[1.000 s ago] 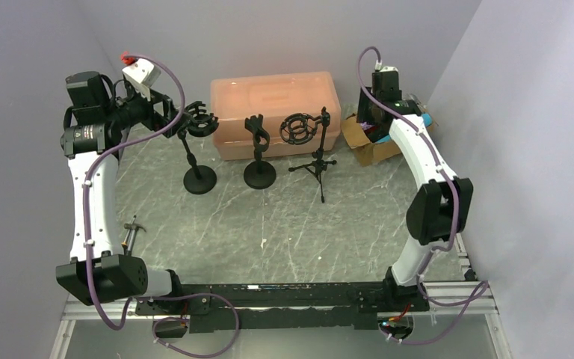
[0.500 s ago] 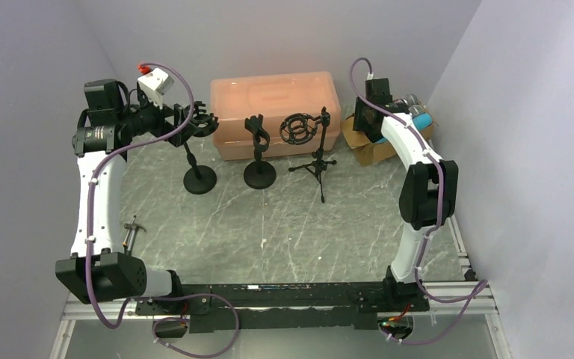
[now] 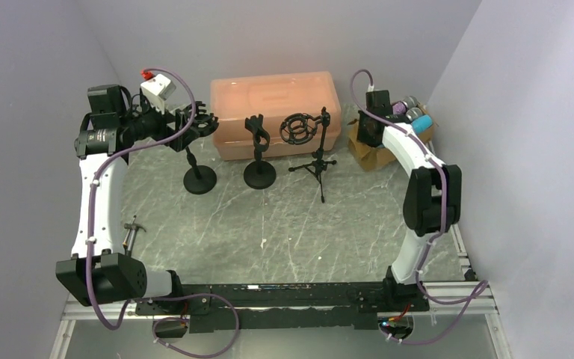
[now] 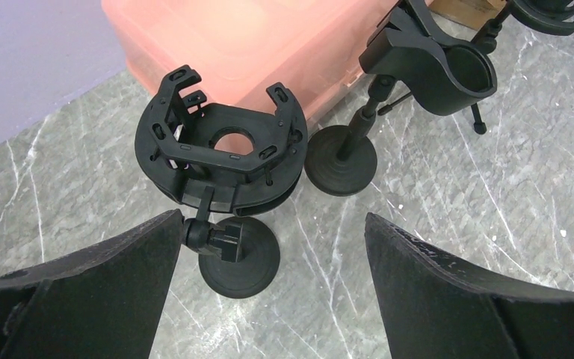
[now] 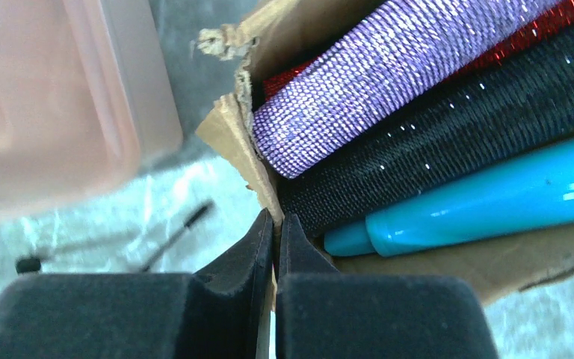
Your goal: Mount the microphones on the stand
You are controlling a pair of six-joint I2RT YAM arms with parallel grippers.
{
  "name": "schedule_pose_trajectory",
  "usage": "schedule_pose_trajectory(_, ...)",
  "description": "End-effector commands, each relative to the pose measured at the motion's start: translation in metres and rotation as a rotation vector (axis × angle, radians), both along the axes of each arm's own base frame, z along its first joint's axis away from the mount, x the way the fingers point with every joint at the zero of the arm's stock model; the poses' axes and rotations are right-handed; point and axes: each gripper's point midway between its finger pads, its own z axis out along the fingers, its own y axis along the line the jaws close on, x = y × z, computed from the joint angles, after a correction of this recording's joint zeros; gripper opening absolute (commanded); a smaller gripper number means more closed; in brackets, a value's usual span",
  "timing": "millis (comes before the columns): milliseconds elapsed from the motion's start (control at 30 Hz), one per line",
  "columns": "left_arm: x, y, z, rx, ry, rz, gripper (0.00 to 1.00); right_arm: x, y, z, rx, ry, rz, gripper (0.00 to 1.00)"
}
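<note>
I'm on the fetch step, no mic up yet. On the table (image 3: 269,232), the cardboard box (image 3: 365,152) at upper right of top view holds the microphones (image 5: 389,82). Leftmost stand (image 4: 220,153) sits under my left claw (image 4: 270,224), spread wide. Right claw (image 5: 275,224) is pressed together at the box edge, gripping the cardboard. Next I'd keep it shut and drag the box nearer.
</note>
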Motion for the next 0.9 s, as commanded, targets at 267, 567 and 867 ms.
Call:
schedule_pose_trajectory(267,-0.025,-0.007,0.014,0.049,-0.07,-0.034,0.96,-0.171,0.035,0.042,-0.095,0.083,0.03,0.0)
schedule_pose_trajectory(567,-0.032,-0.009,0.009,0.059,-0.063,-0.044,0.96,-0.278,0.086,0.033,-0.069,0.166,0.119,0.0)
schedule_pose_trajectory(867,-0.036,-0.011,0.012,0.051,-0.06,-0.05,0.96,-0.337,0.226,0.044,0.002,0.175,0.509,0.0)
